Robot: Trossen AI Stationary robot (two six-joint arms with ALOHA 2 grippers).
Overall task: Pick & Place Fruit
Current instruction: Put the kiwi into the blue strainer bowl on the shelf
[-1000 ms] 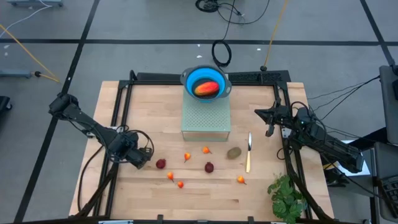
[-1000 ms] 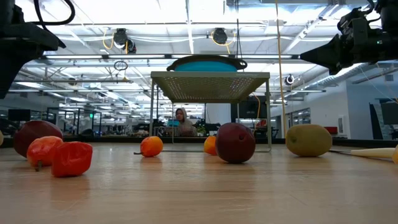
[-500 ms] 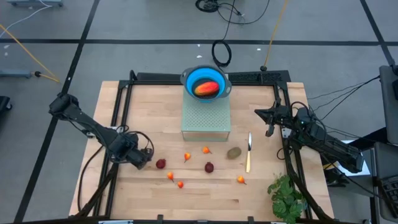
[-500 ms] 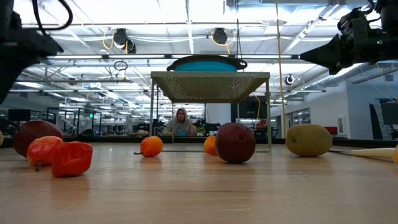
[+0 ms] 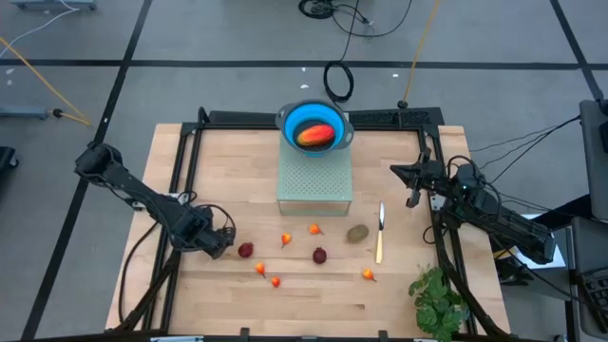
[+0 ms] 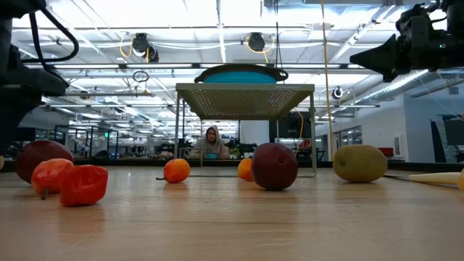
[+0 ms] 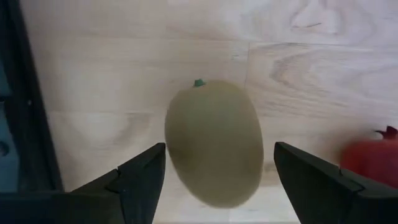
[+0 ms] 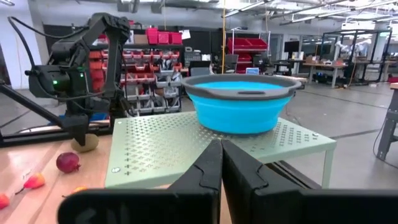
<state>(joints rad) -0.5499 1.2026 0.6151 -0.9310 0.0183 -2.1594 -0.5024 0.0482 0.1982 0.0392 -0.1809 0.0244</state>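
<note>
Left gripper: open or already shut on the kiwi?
Open. In the left wrist view the left gripper has one finger on each side of the kiwi lying on the table, gaps showing.

Bright, even light falls from rows of ceiling strip lamps (image 6: 217,14), which glare nearly white in the low view. On the pale wooden desk (image 5: 237,299) seen from above, shadows are short and soft. In the low view the nearest desk surface is blurred, and the red-orange fruit pieces (image 6: 69,181) look soft. The left wrist view shows an olive-brown oval kiwi (image 7: 214,143) blurred along its near edge.
</note>
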